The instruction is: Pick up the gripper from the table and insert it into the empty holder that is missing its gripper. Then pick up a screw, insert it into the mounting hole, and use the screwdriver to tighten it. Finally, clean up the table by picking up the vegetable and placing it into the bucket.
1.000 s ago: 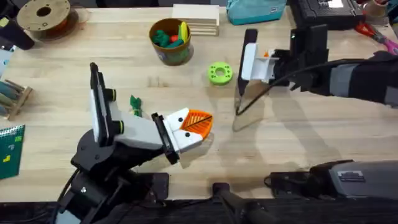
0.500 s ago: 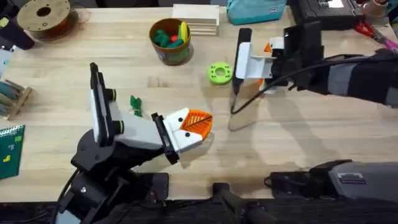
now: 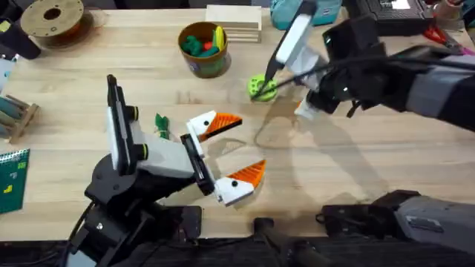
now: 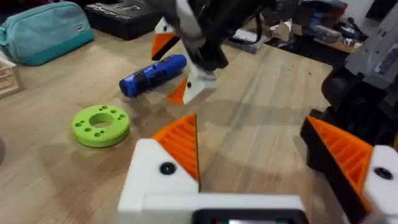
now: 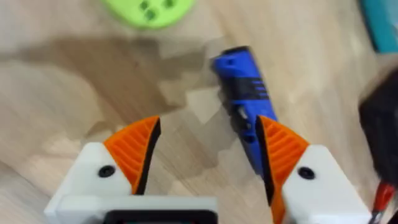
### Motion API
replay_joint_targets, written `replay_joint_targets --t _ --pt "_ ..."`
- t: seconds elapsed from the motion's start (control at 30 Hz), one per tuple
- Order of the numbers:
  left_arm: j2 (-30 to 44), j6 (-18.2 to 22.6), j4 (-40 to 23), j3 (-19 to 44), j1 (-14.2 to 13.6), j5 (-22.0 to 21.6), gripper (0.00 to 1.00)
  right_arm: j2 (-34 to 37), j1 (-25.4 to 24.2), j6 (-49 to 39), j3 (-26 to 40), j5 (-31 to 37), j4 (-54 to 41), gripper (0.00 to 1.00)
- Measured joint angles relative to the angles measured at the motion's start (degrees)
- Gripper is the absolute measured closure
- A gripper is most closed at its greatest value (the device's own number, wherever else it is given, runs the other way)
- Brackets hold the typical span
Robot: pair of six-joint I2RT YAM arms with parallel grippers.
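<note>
My left gripper (image 3: 231,152) stands open near the table's front middle, an orange wedge (image 4: 180,146) seated in each white holder (image 4: 155,186), a dark screw head (image 4: 166,168) on each. The right gripper (image 5: 208,134) is open too, both holders fitted with orange wedges. It hangs low over the blue screwdriver (image 5: 239,93), which lies flat on the wood between its fingers, untouched. The left wrist view shows that gripper (image 4: 177,65) right above the screwdriver (image 4: 152,74). The vegetable (image 3: 161,124) lies beside the left arm. The bucket (image 3: 202,48) stands at the back.
A lime-green ring disc (image 3: 261,87) lies next to the screwdriver. A brown filament spool (image 3: 52,18) sits at the back left, stacked wooden slats (image 3: 234,22) and a teal pouch (image 3: 304,11) at the back. A green card (image 3: 11,178) lies at the left edge.
My left gripper has gone from shut to wide open. The right arm has swung left and tipped down towards the lime disc, over the screwdriver.
</note>
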Motion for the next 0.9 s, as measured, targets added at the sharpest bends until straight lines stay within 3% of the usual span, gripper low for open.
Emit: replay_joint_targets --t 0.2,0.27,0.37,0.5,0.7,0.8,0.9 --pt "0.00 -0.07 5.32 0.11 0.00 -2.94 0.015 -4.97 0.00 11.30 2.70 -2.00 -3.92 0.112" --pt "0.00 -0.94 1.95 1.81 -0.01 -5.88 0.014 -6.22 0.00 14.59 3.03 -3.29 -4.98 0.112" --pt "0.22 -3.23 -10.19 8.03 -0.02 -13.25 0.014 -7.66 0.00 18.97 3.09 -4.98 -6.39 0.112" --pt "4.52 -5.47 -26.04 20.75 -0.01 -23.89 0.014 -8.99 0.00 22.26 3.10 -7.80 -7.02 0.110" --pt "20.87 -7.08 -50.27 43.40 0.00 -37.96 0.014 -10.01 0.00 23.93 3.11 -9.97 -6.57 0.110" --pt "30.37 -9.00 -58.92 52.09 0.00 -42.80 0.014 -10.04 0.00 24.33 3.11 -10.46 -6.59 0.110" --pt "38.49 -10.60 -61.44 58.09 0.11 -44.07 0.013 -10.04 0.00 24.50 3.09 -10.60 -6.61 0.110"
